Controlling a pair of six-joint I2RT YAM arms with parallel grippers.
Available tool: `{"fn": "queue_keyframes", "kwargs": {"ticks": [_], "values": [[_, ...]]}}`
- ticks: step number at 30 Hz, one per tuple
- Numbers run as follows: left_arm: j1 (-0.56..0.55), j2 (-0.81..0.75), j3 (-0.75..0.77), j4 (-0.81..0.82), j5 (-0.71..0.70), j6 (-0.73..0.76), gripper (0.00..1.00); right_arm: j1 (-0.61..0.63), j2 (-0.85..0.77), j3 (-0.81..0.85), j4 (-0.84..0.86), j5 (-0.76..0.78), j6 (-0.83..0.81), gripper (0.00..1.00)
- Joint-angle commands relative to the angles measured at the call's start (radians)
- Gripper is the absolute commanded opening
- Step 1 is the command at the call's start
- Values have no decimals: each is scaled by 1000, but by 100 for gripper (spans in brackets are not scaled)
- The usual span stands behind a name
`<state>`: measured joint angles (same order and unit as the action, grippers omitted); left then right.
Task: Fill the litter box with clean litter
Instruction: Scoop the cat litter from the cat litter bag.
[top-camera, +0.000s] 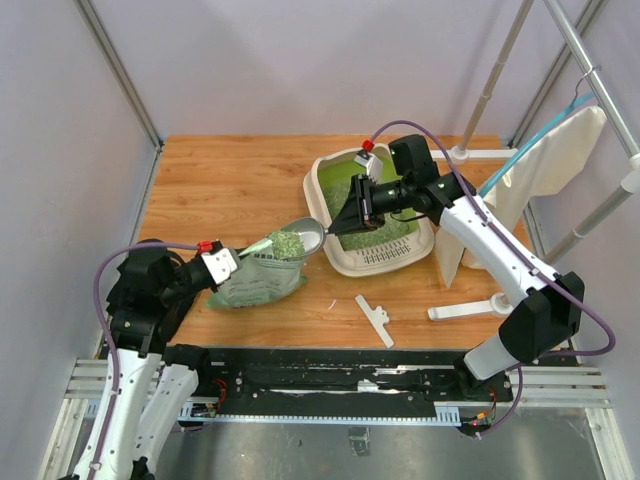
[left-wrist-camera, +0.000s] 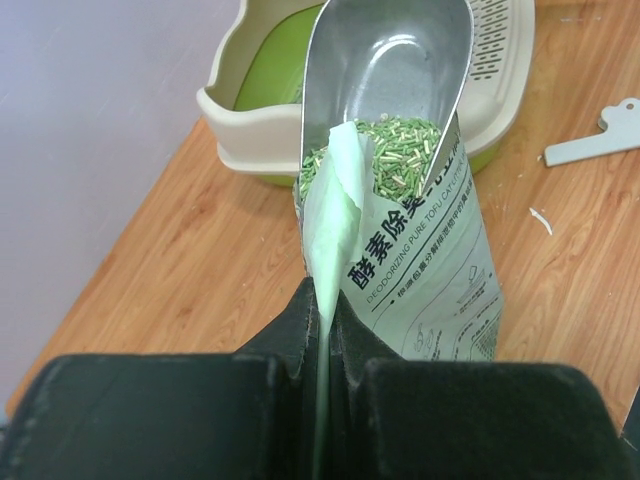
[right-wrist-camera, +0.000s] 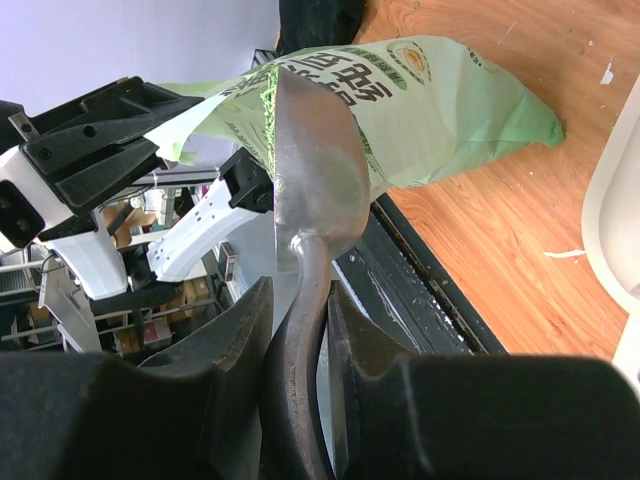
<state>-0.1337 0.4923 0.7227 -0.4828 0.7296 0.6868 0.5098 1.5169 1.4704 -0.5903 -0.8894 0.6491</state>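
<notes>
Pinching the bag's (left-wrist-camera: 430, 270) raised lip between the left fingers (left-wrist-camera: 285, 330); clamping the scoop (right-wrist-camera: 310, 180) handle between the right fingers (right-wrist-camera: 232, 345). Plain from the left wrist, just a strip from the right: clean litter (left-wrist-camera: 385, 160) at the bag mouth. From above: litter box (top-camera: 340, 263) on the bench (top-camera: 230, 180), just beside the scoop.

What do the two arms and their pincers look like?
The left arm and right arm have white tubular links and black joints. A mauve cable loops along each, with a small red tab near the wrist. The left pincer and right pincer are chunky and matte black.
</notes>
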Motion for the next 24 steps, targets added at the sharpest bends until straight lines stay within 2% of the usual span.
{"fn": "queue_keyframes", "kwargs": {"ticks": [1,6,13,18,21,24], "values": [[1,-29,65,182,41,31,0,-26,-28,30,26,-1,-14,1],[0,-41,57,248,64,-12,1,-34,-2,-17,28,6,-14,1],[0,-6,92,251,92,6,0,-18,45,-51,82,-38,27,1],[1,57,203,85,73,155,1,-68,16,-154,160,-92,74,1],[1,117,258,60,163,173,0,-71,26,-184,181,-123,98,1],[0,141,270,135,226,118,0,-39,43,-202,301,-140,177,1]]}}
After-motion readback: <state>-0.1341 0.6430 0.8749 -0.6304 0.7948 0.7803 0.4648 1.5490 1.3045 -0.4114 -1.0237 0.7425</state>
